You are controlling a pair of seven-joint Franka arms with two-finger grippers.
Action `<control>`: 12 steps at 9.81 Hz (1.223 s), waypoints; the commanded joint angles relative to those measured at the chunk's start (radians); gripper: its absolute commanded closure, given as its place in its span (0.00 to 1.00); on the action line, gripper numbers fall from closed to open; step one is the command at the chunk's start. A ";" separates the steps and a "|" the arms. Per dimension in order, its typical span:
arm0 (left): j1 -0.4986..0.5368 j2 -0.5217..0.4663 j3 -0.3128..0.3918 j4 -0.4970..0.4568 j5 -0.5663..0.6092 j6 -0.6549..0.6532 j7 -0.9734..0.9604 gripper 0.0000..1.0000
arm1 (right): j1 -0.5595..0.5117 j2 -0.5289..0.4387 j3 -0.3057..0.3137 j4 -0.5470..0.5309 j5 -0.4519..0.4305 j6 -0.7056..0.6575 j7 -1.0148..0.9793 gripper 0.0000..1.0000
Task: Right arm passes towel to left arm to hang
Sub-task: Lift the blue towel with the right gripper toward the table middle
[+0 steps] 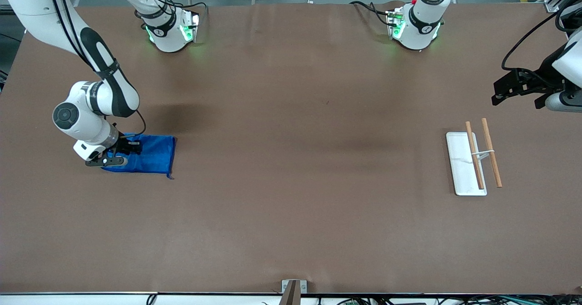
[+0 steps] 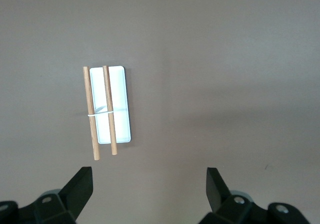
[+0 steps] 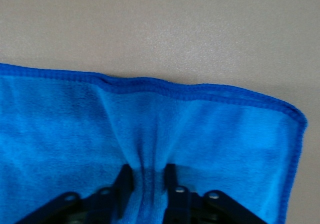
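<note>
The towel (image 1: 148,155) is lying on the table (image 1: 291,205) at my right arm's end, and my right gripper (image 1: 119,149) is pressing down on it, fingers (image 3: 125,184) pinching a raised fold of blue cloth. My left gripper (image 1: 518,90) is waiting in the air with jaws spread wide. It is hanging over bare table near the white rack (image 1: 464,164) with its 2 wooden rods (image 1: 491,152).

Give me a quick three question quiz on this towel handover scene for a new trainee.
1. True or false: the right gripper is pinching a fold of the towel.
2. The left gripper hovers with fingers: A) open B) shut on a rod.
3. What white item with two wooden rods lies toward the left arm's end of the table?

Key: 1 true. 2 A. 3 the rack.
</note>
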 commanded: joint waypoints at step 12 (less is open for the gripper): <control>-0.001 0.009 -0.002 -0.028 0.004 0.010 -0.006 0.00 | 0.064 -0.264 0.117 0.302 0.302 -0.636 -0.028 1.00</control>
